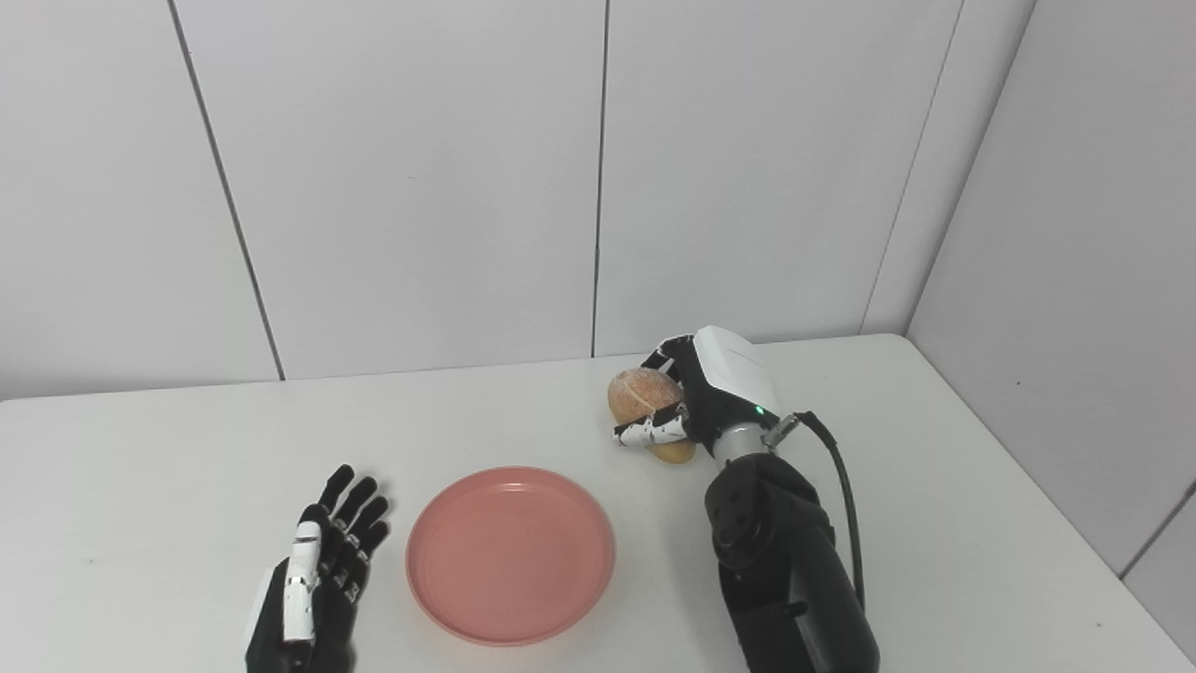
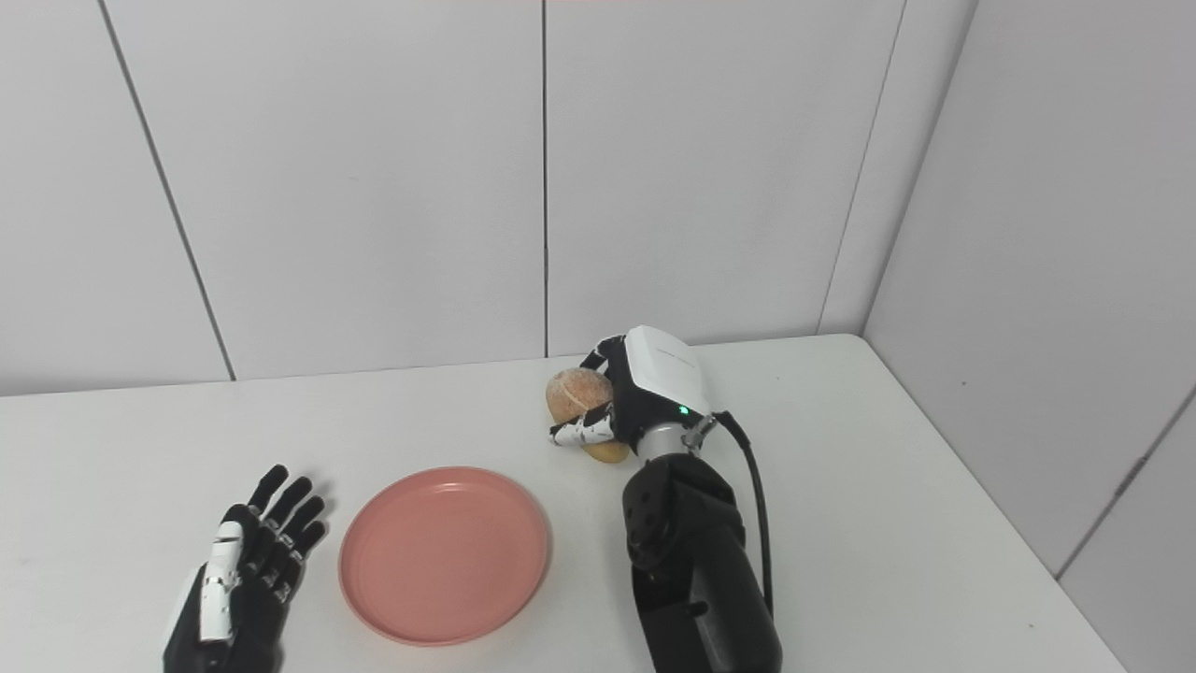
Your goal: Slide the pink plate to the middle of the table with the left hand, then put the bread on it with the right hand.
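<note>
A round pink plate point(image 1: 510, 553) lies flat on the white table point(image 1: 168, 467), near the front and a little left of centre, with nothing on it. My left hand point(image 1: 322, 579) rests just left of the plate, fingers spread and open, not touching it. A golden-brown bread roll point(image 1: 641, 396) sits behind and to the right of the plate. My right hand point(image 1: 696, 397) is wrapped around the roll from its right side, fingers over the top and thumb across the front. Whether the roll is off the table is hard to tell.
White wall panels point(image 1: 420, 187) stand right behind the table's back edge, and a side wall point(image 1: 1074, 280) runs along the right edge. A black cable point(image 1: 846, 505) loops off my right wrist.
</note>
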You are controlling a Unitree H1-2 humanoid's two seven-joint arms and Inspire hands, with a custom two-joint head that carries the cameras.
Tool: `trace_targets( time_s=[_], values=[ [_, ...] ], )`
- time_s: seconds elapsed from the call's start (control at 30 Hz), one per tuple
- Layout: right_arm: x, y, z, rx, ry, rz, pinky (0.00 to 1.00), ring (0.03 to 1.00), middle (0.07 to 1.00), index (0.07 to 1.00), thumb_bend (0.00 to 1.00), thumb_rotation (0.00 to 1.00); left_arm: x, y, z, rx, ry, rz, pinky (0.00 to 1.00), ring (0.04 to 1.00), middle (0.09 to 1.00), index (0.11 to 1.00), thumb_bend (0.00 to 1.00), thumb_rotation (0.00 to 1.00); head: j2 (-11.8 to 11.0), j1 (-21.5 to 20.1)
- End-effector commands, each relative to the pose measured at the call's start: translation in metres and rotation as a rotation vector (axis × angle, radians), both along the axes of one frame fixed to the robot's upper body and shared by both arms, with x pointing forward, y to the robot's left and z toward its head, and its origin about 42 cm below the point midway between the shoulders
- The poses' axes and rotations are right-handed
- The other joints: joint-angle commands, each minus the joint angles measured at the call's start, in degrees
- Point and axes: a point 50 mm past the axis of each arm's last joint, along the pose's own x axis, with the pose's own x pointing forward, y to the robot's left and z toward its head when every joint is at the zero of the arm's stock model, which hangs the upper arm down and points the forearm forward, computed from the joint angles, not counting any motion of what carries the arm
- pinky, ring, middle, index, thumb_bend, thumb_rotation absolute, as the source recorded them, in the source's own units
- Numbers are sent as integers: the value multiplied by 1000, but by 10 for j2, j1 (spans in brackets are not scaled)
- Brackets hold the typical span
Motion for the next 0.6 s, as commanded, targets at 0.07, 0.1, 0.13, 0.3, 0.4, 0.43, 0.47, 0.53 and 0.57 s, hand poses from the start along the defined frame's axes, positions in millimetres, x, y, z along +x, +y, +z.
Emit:
trace_targets(
  time_s=[0.07,0.1,0.13,0.3,0.4,0.43,0.47,0.53,0.57],
  values=[
    [-2,16,26,-13,-96,57,265,348,433,486,502,131,-13,-10,-8,20,20,16,977,941,950,936,372,1000,2,12],
    [-3,18,25,-11,-94,65,270,357,445,488,502,131,-14,-12,-7,24,18,22,973,939,949,935,372,1000,4,21],
    [-3,21,25,-7,-91,79,272,360,449,488,502,131,-14,-13,-7,30,15,29,972,939,948,934,371,1000,4,21],
    [-8,39,24,-54,-112,160,245,323,412,487,502,133,-16,-22,-7,46,2,38,967,941,951,937,376,1000,11,55],
    [-12,47,20,-63,-116,198,220,300,391,489,502,132,-16,-27,-8,44,0,38,976,950,958,945,384,1000,13,78],
    [-13,49,19,-67,-115,208,213,295,392,490,502,132,-16,-29,-9,43,-1,41,970,946,955,942,386,1000,13,81],
    [-14,51,19,-68,-114,217,210,292,392,490,502,132,-15,-30,-10,42,-3,42,967,945,954,941,389,1000,13,87],
    [-16,55,17,-70,-109,232,208,291,392,491,503,132,-15,-34,-10,40,-7,44,966,945,954,941,391,1000,14,99],
    [-17,57,17,-72,-106,240,188,266,372,490,503,133,-15,-35,-10,38,-7,45,963,943,952,939,399,1000,15,101]
  ],
)
